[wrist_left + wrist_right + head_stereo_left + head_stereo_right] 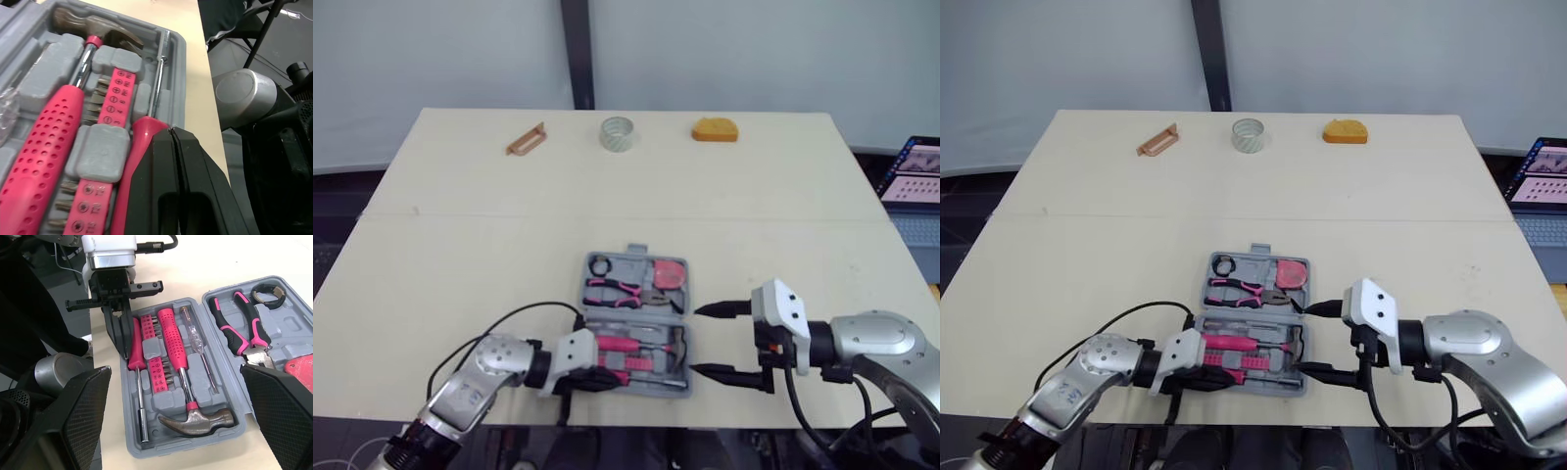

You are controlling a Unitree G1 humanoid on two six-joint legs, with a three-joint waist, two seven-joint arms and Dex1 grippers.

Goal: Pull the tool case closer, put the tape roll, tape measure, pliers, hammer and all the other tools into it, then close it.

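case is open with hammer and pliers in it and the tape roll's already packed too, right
Yes: the tape roll is packed; the left eye view shows it in the back left corner of the case. The tool case is open, hammer and pliers inside.

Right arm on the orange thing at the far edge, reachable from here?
Probably not without leaning in. The way is free: the right gripper is open and empty beside the tool case, with bare table up to the orange thing, but it lies at the far edge.
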